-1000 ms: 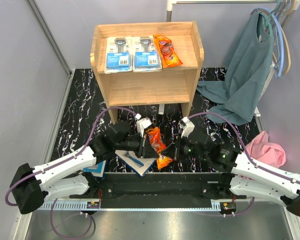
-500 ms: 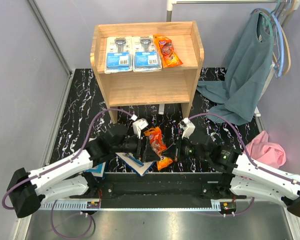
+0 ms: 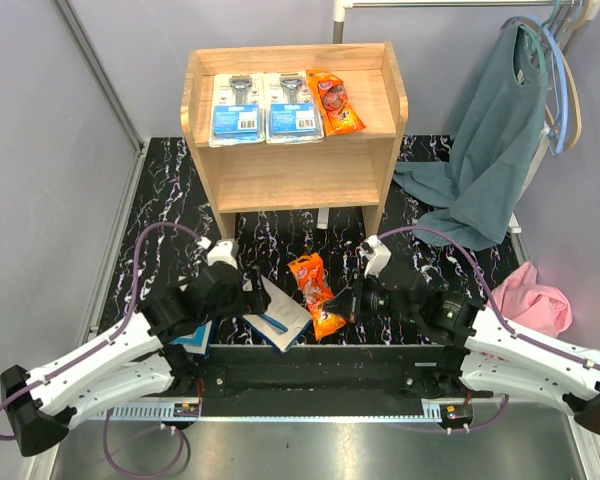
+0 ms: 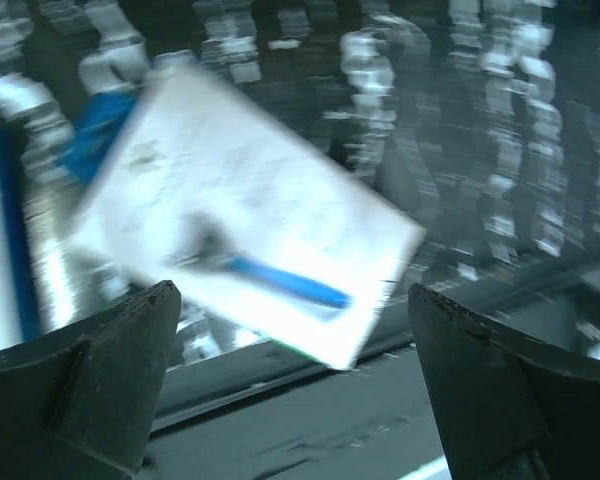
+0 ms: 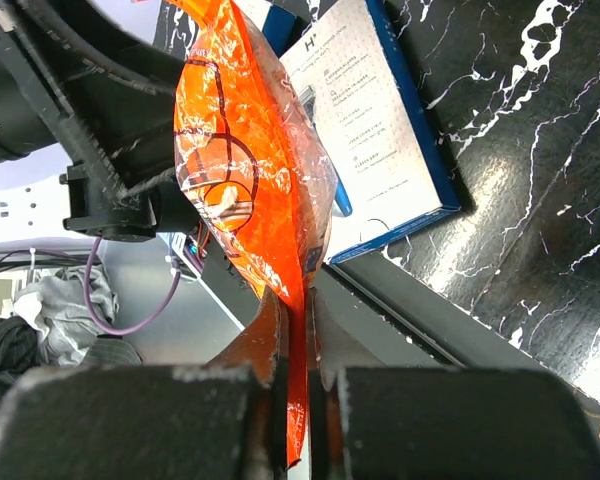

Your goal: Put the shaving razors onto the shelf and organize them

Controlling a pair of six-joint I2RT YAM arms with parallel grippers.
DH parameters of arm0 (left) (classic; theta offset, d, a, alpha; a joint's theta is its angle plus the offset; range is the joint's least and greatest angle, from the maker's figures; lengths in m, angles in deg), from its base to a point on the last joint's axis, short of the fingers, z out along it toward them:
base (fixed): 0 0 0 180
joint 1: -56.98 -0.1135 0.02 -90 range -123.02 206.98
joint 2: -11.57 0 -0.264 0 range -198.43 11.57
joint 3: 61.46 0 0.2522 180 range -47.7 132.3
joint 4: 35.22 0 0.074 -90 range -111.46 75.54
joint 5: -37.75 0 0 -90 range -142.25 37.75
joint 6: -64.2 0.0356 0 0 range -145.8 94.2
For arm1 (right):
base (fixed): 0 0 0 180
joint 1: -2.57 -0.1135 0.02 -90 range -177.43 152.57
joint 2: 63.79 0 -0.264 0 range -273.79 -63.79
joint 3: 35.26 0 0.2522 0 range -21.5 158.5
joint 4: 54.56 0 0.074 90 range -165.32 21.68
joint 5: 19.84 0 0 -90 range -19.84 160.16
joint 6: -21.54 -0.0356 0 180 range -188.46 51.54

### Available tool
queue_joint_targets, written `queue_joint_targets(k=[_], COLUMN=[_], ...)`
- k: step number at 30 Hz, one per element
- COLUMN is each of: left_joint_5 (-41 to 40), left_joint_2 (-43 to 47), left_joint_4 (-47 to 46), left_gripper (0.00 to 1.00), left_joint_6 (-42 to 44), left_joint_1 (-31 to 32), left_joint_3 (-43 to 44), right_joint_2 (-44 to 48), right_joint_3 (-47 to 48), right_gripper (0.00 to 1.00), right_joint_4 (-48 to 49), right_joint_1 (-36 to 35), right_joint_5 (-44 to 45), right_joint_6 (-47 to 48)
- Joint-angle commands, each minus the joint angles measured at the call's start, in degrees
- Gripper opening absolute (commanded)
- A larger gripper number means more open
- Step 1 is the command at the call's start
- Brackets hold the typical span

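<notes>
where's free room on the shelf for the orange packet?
Top tier: bare strip between the shelved orange packet and the shelf right rim. Lower tier: all bare. Crowded: top tier's left, two blister packs.

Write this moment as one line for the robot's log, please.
left gripper: open, aimed at white razor box | right gripper: shut on orange packet | shelf: three packs on top tier

I've opened my left claw [image 3: 248, 291] and drawn it leftward off the orange packet [image 3: 315, 289]; my right claw [image 5: 298, 335] now pinches it.
</notes>
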Motion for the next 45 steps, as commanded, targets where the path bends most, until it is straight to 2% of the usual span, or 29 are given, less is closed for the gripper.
queue_joint_targets(k=[1,10,16,30,37,45], left_joint_5=[-11.04,-11.13,-10.87,-8.67,-7.35,-6.30], left_joint_2=[2.33,4.79,3.56,2.77,2.68,2.51], left_joint_4=[9.01,9.62,9.62,8.48,7.69,7.16], left_gripper=[0.99,0.99,0.99,0.99,0.99,0.99], left_joint_6=[-6.16,-7.40,-7.04,-7.66,-7.83,-8.10], left_joint_1=[0.10,0.10,0.19,0.10,0.19,0.10], left_joint_3=[2.32,0.30,-0.14,-2.69,-3.92,-4.63], right_joint_2=[-0.44,-1.67,-5.88,-21.35,-30.05,-37.87], right_joint_3=[0.76,3.39,12.43,49.78,74.02,92.32], right_gripper=[0.00,0.00,0.00,0.00,0.00,0.01], right_joint_4=[1.68,1.41,-1.40,-14.56,-24.86,-33.30], right_joint_1=[0.03,0.03,-0.06,0.03,0.03,0.20], right_joint_5=[0.36,-0.26,-2.01,-3.95,2.36,12.30], right_joint_6=[-0.11,0.77,3.67,15.79,22.82,29.15])
